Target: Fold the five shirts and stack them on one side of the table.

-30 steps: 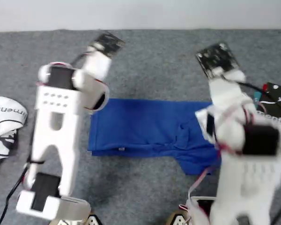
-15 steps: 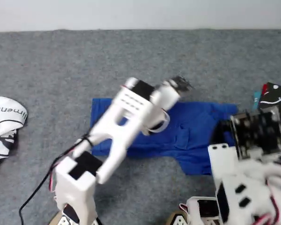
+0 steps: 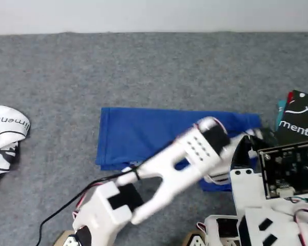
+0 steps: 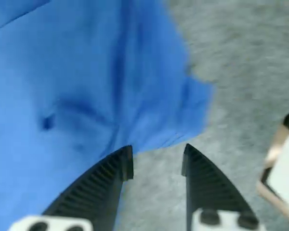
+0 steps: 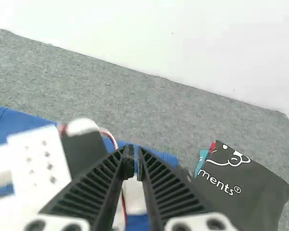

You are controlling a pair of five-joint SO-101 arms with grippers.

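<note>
The table is covered in grey, short-pile, carpet-like material across its full visible width. A plain white wall stands along the far edge, meeting the covering in a straight line. Lighting is even and diffuse.

Your grey, felt-like table carries a blue shirt spread flat across its middle, reaching toward the right edge. You have a crumpled white shirt at the left edge and a black shirt at the right edge.
</note>
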